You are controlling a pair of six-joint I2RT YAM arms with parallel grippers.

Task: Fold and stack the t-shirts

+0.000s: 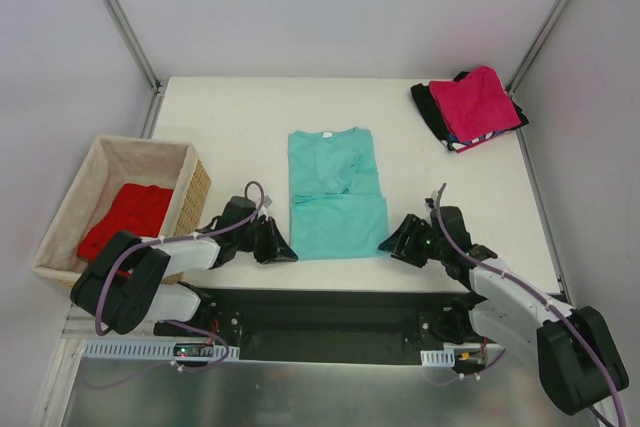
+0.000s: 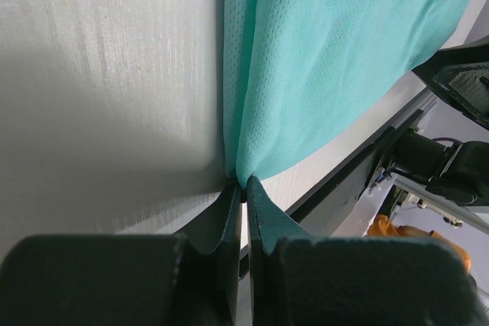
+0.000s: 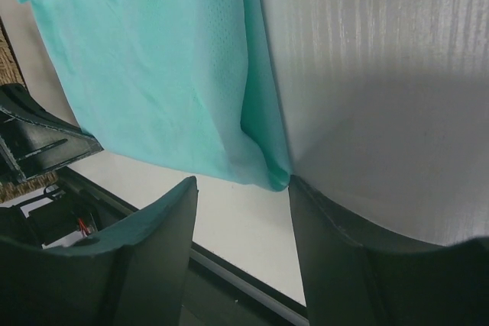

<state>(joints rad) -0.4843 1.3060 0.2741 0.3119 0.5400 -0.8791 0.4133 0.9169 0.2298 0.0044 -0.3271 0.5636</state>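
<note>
A teal-green t-shirt [image 1: 335,192] lies flat in the middle of the table, folded into a long strip, collar at the far end. My left gripper [image 1: 286,251] sits at its near left corner. In the left wrist view this gripper [image 2: 244,182] is shut on that corner of the teal cloth [image 2: 328,59]. My right gripper [image 1: 386,244] is at the near right corner. There it stands open [image 3: 241,181], and the cloth's corner [image 3: 275,177] lies just inside the right finger's tip, not pinched. A magenta-pink t-shirt [image 1: 475,105] tops a stack on a black one [image 1: 430,107] with a striped edge [image 1: 470,144].
A tan wicker basket [image 1: 110,142] stands at the left edge with a bright red t-shirt [image 1: 130,217] inside. The stack sits at the back right corner. The table's near edge and a black rail [image 3: 229,280] run just on the near side of both grippers.
</note>
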